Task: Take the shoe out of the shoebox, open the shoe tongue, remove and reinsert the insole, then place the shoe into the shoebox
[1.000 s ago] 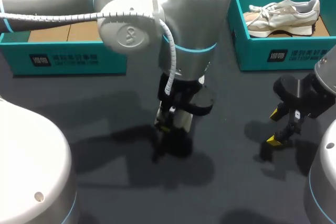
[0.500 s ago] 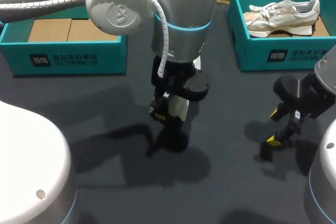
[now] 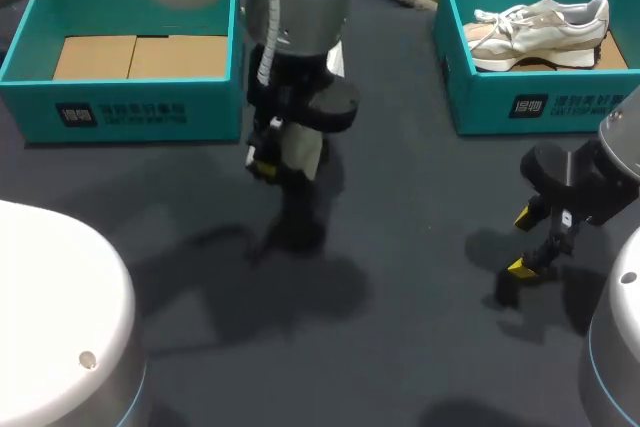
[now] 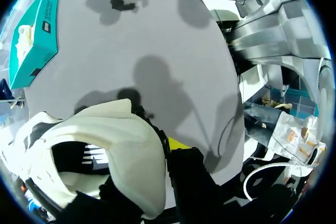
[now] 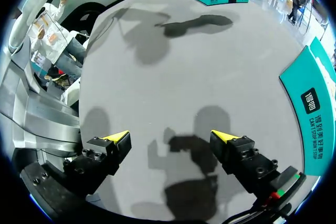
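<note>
Teal shoebox (image 3: 520,107) at the table's (image 3: 400,327) far right holds one shoe; another is already out, in the left gripper. The boxed shoe's long axis runs side to side across the table. Its toe points toward the middle and its heel toward the right edge, with the laces on the toe-side half.

The right gripper (image 3: 523,241) hangs over bare table just on the near side of the shoebox, its fingers wide apart with nothing between them. From there the boxed shoe lies almost straight ahead, away from the robot, beyond the box's near wall. In the right wrist view that wall shows out past one finger, beside the gripper rather than under it. The two yellow tips line up roughly front to back, which is across the shoe's width. My judgement is that the gripper could straddle the shoe with little turn of the wrist, once it is lifted over the wall and carried forward.

The left gripper (image 3: 280,159) is near the table's middle, just beside the corner of the other box (image 3: 130,112), and holding a white shoe. Its fingers are nearly together, closed on the shoe. In its own wrist view a pale bulky shape (image 4: 115,145) covers most of it, and that shape is the held shoe.

The right arm is plainly the nearer one to the boxed shoe, but it is the left arm that carries the shoe already out.
</note>
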`<state>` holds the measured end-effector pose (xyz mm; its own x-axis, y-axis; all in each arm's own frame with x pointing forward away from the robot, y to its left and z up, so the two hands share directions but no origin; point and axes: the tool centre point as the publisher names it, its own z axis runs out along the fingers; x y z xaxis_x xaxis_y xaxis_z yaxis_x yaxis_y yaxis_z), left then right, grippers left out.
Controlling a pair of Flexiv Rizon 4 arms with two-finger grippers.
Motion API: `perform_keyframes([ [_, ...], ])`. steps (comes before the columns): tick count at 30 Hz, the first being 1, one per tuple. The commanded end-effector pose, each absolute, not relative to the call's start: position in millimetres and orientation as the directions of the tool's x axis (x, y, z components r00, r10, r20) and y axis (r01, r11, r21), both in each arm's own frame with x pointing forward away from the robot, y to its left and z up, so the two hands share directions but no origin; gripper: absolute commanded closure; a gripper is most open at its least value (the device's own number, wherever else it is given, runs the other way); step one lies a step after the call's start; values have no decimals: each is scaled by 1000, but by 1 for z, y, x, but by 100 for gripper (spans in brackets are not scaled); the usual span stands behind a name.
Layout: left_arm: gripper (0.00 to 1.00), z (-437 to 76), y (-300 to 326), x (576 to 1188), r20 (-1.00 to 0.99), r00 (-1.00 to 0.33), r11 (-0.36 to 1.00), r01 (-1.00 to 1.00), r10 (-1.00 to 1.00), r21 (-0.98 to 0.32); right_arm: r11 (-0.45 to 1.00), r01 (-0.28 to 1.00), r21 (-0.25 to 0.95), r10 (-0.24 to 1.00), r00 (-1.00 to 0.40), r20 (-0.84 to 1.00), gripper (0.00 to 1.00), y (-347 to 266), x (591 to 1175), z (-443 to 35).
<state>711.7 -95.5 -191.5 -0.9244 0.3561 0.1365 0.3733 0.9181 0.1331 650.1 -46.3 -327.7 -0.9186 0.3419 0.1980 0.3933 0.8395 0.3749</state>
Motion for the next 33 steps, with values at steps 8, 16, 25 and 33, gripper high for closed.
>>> perform_keyframes([
  [8, 100, -135, 18, 776, 106, -960, 953, 271, 258, 138, 840, 393, 375, 343, -919, 195, 0, -47, 648, -327],
  [16, 100, -131, 29, 782, 91, -967, 962, 246, 237, 116, 840, 393, 375, 343, -919, 195, 0, -47, 648, -327],
  [25, 100, -131, 29, 782, 91, -967, 962, 246, 237, 116, 840, 393, 375, 343, -919, 195, 0, -47, 648, -327],
  [33, 100, -128, 79, 816, 127, -972, 974, 207, 196, 88, 840, 393, 375, 343, -919, 195, 0, -47, 648, -327],
])
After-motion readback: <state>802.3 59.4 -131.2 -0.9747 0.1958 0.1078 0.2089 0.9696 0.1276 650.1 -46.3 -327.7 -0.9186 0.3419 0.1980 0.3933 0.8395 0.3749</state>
